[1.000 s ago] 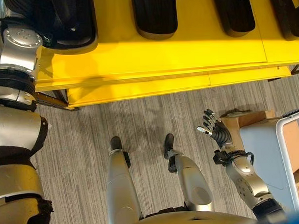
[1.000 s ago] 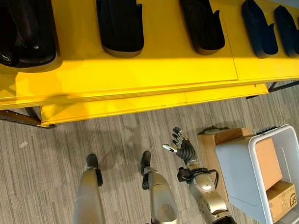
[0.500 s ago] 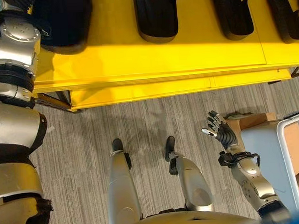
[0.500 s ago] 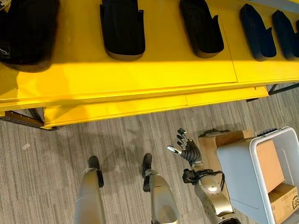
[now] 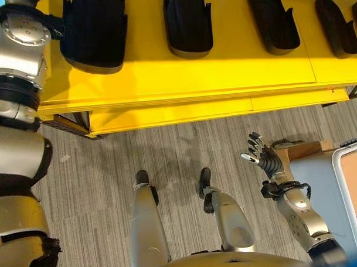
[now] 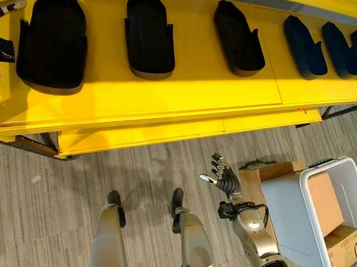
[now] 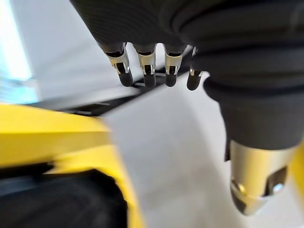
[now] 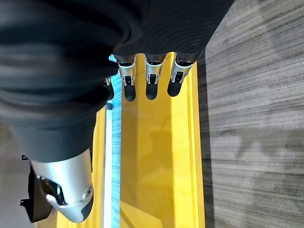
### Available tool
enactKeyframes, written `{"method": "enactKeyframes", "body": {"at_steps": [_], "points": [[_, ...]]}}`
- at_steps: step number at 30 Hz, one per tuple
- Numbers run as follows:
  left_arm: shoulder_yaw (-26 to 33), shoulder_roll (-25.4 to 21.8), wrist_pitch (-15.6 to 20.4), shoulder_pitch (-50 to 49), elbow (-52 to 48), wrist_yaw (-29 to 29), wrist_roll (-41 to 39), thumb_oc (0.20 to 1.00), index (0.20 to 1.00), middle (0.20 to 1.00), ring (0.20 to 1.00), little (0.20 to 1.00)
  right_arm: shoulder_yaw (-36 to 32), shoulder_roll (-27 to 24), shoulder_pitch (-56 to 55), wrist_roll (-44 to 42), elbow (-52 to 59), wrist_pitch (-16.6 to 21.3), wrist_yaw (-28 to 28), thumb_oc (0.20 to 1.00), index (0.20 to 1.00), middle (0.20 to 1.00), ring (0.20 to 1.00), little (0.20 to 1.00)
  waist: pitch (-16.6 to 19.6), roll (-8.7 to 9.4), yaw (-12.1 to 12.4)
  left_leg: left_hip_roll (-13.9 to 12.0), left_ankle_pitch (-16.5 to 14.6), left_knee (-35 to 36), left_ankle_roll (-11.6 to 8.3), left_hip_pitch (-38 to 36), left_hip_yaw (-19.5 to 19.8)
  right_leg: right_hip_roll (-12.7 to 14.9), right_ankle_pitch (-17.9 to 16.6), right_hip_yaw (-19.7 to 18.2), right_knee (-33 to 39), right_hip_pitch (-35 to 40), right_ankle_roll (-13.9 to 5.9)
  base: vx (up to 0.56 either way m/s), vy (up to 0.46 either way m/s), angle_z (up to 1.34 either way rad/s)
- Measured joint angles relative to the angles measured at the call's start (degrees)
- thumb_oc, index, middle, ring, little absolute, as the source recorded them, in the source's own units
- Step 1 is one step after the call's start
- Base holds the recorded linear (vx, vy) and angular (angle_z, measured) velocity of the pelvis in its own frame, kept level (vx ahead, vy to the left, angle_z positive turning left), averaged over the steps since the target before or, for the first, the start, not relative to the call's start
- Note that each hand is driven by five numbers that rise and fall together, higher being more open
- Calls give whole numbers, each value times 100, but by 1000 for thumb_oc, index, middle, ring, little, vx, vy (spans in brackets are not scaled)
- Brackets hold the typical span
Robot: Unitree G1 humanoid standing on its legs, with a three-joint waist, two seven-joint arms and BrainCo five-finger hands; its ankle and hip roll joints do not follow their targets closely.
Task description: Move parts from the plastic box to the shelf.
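A long yellow shelf carries several black moulded parts. The biggest part lies at its left end, and my left hand hovers just past that part's far left corner. In the left wrist view the fingers are straight and hold nothing, with the black part below them. My right hand hangs open and empty over the floor, close to the white plastic box. Brown cartons sit in the box.
Other black parts lie spaced along the shelf. A cardboard carton sits beside the white box's left side. Grey striped carpet runs between the shelf's front edge and the box.
The camera has shifted, showing more of the shelf. My left hand has come off the leftmost part, which stays on the shelf. The right hand has hardly moved.
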State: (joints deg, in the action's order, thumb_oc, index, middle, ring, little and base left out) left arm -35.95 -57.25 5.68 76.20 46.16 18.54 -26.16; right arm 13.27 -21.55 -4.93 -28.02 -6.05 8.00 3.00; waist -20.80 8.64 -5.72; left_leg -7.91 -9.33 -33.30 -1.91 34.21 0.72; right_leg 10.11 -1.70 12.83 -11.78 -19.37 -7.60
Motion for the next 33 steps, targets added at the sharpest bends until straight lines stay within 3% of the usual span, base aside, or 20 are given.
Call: {"method": "enactKeyframes", "body": {"at_steps": [2,6,7,9,12,15,17,25,29,33], "points": [[100,-222,138,-507,-758,4,96,1000,1000,1000,1000,1000,-58,0,-4,3,-5,0,-17,1000,1000,1000,1000,1000,-2,-105,62,40,9,58,6,-159,-4,26,41,6,-8,125,3,-10,6,9],[525,-224,272,-1192,-1298,9,92,1000,1000,1000,1000,1000,-174,-8,28,8,-3,25,-16,1000,1000,1000,1000,1000,-27,-216,148,80,46,136,11,-251,20,69,118,64,-81,193,18,-1,6,9],[960,-178,344,-1941,-1745,5,93,1000,1000,1000,1000,1000,-205,-8,-2,11,-15,28,-13,1000,1000,1000,1000,1000,-35,-228,142,96,47,156,13,-348,-6,108,183,49,-165,227,-2,-8,24,3],[1165,-138,375,-2438,-1962,-46,86,1000,1000,1000,1000,1000,-219,-11,-9,15,-33,30,-10,1000,1000,1000,1000,1000,-39,-228,186,112,55,184,23,-397,-4,127,236,65,-232,256,6,-70,27,5],[1988,463,431,-3718,-2506,-84,59,1000,1000,1000,1000,1000,-346,-12,-75,20,-59,25,-3,1000,1000,1000,1000,1000,-94,-245,183,205,118,363,63,-669,-24,265,337,85,-317,415,-33,-13,17,12],[2064,684,451,-4007,-2587,-115,45,1000,1000,1000,1000,1000,-396,-20,-83,25,-58,26,6,1000,1000,1000,1000,1000,-116,-244,248,225,133,433,61,-738,-11,287,380,119,-338,476,-7,15,11,9],[2611,1237,532,-4623,-2989,-111,-5,1000,1000,1000,1000,1000,-433,-19,-107,45,-58,24,22,1000,1000,1000,1000,1000,-127,-246,242,262,140,486,69,-847,-38,334,393,96,-350,542,-27,0,0,0],[2811,2143,510,-5394,-3142,-255,1,1000,1000,1000,1000,1000,-622,-7,-116,219,-40,-18,71,1000,1000,1000,1000,1000,-178,-195,253,293,177,641,66,-1109,-85,377,450,70,-387,692,-46,9,1,-1],[2845,2140,485,-5464,-3143,-265,135,1000,1000,1000,1000,1000,-643,-7,-134,238,-21,-23,72,1000,1000,1000,1000,1000,-178,-195,232,281,179,678,61,-1151,-105,380,480,56,-425,689,-44,8,-3,-2],[2918,1991,347,-5562,-3145,-228,1247,1000,1000,1000,1000,1000,-677,-8,-145,240,-4,-25,63,1000,1000,1000,1000,1000,-178,-195,241,258,176,708,57,-1222,-174,374,483,-15,-426,691,-44,11,-8,-8]]}}
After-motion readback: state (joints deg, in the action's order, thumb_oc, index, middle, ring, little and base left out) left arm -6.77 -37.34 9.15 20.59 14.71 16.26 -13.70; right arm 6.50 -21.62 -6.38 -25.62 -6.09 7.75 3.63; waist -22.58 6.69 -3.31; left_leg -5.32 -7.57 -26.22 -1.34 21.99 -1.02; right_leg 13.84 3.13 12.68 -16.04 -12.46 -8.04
